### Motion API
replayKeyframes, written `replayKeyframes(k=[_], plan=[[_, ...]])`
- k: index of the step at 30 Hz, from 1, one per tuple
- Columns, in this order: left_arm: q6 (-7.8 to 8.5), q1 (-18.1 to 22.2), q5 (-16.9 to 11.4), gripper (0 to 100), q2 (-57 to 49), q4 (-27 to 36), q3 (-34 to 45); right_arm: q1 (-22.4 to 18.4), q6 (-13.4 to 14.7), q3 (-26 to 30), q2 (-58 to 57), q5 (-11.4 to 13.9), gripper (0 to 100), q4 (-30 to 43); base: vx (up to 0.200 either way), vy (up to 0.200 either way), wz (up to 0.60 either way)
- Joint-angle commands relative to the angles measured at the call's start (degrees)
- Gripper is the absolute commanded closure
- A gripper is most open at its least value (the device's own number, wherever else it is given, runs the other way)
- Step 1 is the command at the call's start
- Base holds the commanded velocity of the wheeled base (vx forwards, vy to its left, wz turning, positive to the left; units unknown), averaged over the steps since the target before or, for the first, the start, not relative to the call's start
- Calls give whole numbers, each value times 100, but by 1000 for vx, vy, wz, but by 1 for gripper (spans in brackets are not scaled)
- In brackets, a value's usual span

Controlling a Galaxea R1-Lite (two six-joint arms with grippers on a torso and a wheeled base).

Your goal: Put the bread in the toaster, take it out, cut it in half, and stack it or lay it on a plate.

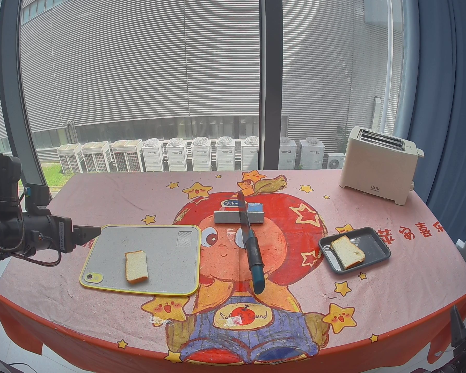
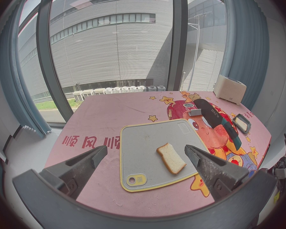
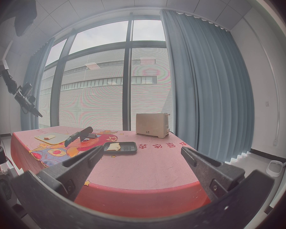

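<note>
Your left gripper [image 2: 145, 150] hangs with its jaws spread wide and nothing in them, over the left part of the table. The cutting board [image 1: 160, 255] lies ahead of it and below. One half slice of bread [image 2: 171, 158] lies flat on that board, close in front of the fingers. The other half [image 1: 347, 251] already sits on the plate [image 1: 383, 259], far from this gripper, past the knife [image 1: 252, 249] on its rest. Your right gripper [image 3: 141, 151] is also wide and empty, off the near edge with the plate ahead of it. The cutting looks done, so you are plating: lower over the board piece, close on it gently, then carry it across.
</note>
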Motion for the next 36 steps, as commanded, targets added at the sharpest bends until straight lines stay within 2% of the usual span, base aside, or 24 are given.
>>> replayKeyframes(k=[1,10,22,29,36], plan=[[7,-31,-25,0,315,-11,-37,-1,-1,101,-93,0,0,-2,0,0,0],[-37,-225,10,0,719,-2,-64,-1,-1,101,-93,0,0,-2,0,0,0],[-20,-251,10,0,1158,-11,-81,-1,-1,101,-93,0,0,-2,0,0,0],[-20,-356,221,0,1519,-213,-29,-1,-1,101,-93,0,0,-2,0,0,0],[-29,-400,212,0,1615,-239,-55,-1,-1,101,-93,0,0,-2,0,0,0]])
